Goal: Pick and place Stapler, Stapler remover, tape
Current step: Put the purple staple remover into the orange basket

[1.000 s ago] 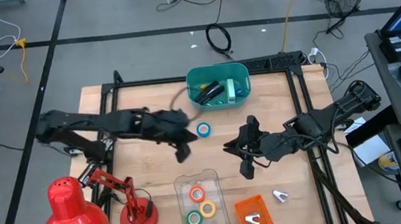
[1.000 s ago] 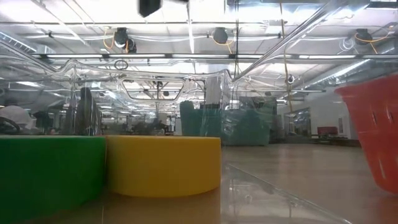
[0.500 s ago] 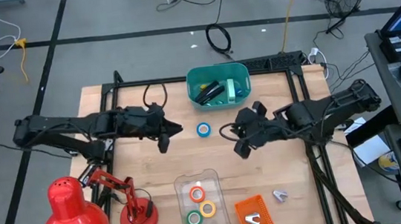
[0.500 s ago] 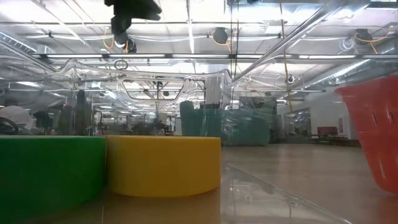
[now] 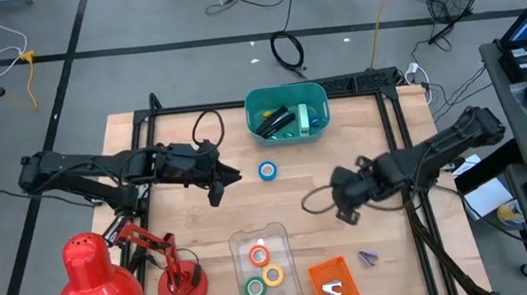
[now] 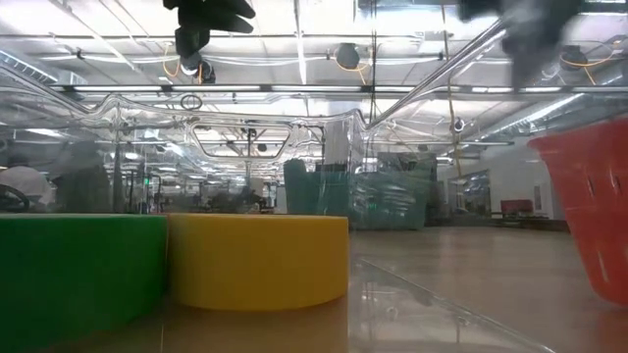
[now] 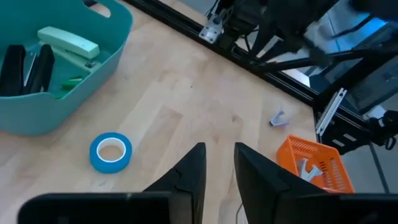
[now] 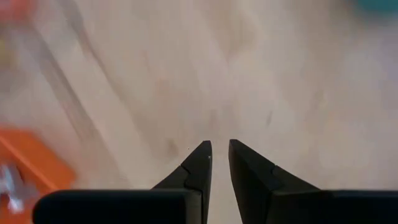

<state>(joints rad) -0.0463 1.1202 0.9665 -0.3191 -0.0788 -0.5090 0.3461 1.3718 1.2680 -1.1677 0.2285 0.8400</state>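
A blue tape roll (image 5: pixel 267 172) (image 7: pixel 111 152) lies flat on the wood table. My left gripper (image 5: pixel 220 181) (image 7: pixel 219 155) hovers to its left, open by a narrow gap with nothing between the fingers. Dark staplers (image 5: pixel 276 122) and a pale green stapler (image 7: pixel 68 43) lie in the teal basket (image 5: pixel 283 94). Orange, green and yellow tape rolls (image 5: pixel 262 268) lie in a clear tray (image 5: pixel 258 234). One stapler remover (image 5: pixel 367 256) (image 7: pixel 278 118) lies on the table, another in the orange basket (image 5: pixel 335 270). My right gripper (image 5: pixel 344 210) (image 8: pixel 219 149) points down over bare wood, slightly open and holding nothing.
A red desk lamp (image 5: pixel 96 278) stands at the near left corner. A black frame (image 5: pixel 394 124) edges the table. Bare wood lies between the blue roll, the clear tray and my right gripper. In the low view the green roll (image 6: pixel 78 275) and the yellow roll (image 6: pixel 257 260) fill the foreground.
My left gripper has drawn back toward the table's left edge, away from the blue roll, then stayed still; the roll has not moved. My right gripper has swung toward the table's right and near side, sinking and tipping its fingers down.
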